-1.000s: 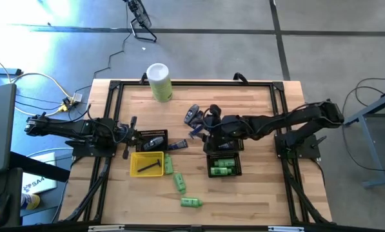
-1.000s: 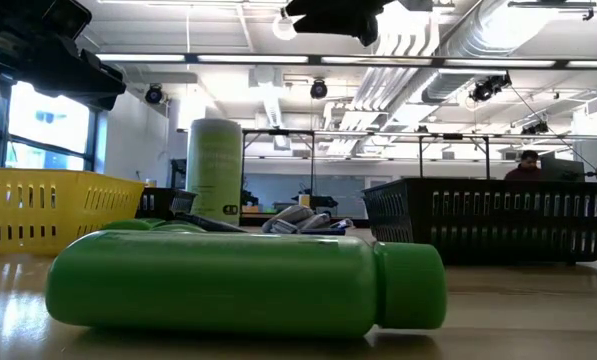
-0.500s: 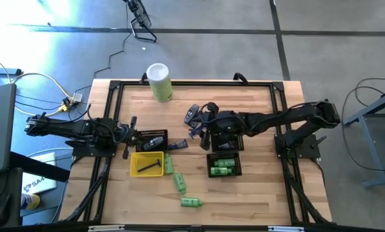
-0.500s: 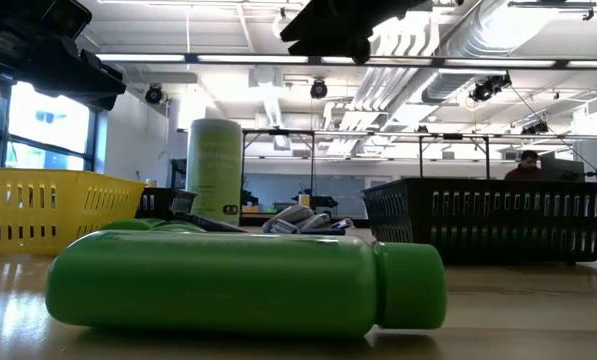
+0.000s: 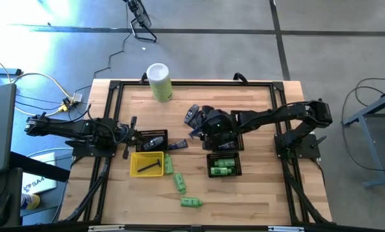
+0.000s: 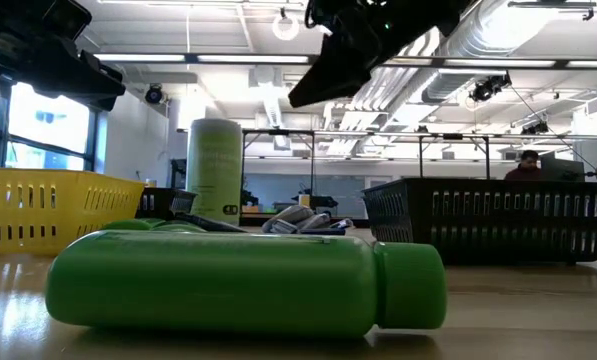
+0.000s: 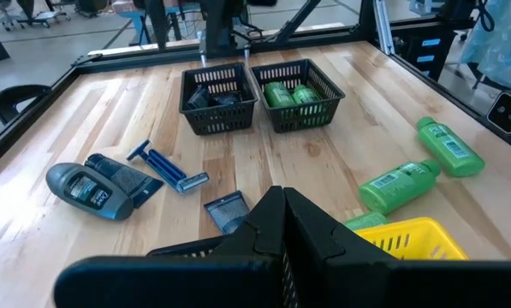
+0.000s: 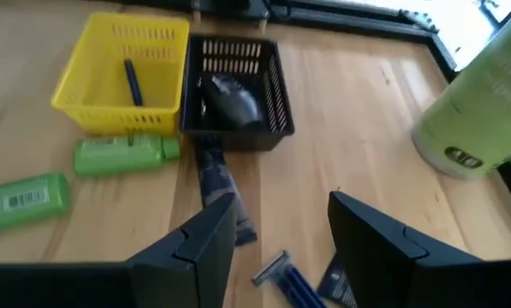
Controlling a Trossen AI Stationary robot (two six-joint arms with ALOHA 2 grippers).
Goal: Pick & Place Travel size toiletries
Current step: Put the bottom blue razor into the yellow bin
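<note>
The toiletries lie scattered. Green bottles [image 5: 179, 182] lie on their sides on the wood near the yellow tray [image 5: 135, 169], and others fill a black basket [image 5: 223, 166]. A grey tube [image 7: 88, 186], a blue razor [image 8: 281, 274] and a dark packet [image 8: 216, 184] lie mid-table. Another dark item [image 8: 234, 101] lies in the black basket [image 8: 276, 103] beside the tray. My right gripper [image 8: 281, 239] hangs open above the razor and the packet, holding nothing. My left gripper [image 7: 281, 214] stays shut and empty at the table's left, by that basket.
A tall pale-green canister [image 5: 159, 82] with a white lid stands at the far edge. A second black basket [image 5: 226, 145] lies under my right arm. A black frame [image 5: 179, 84] runs round the table. Bare wood lies along the near edge.
My right gripper has come down and a little toward the table's left, over the dark items mid-table. It has tipped further downward and rolled somewhat. Its fingers have stayed open. No object has moved.
</note>
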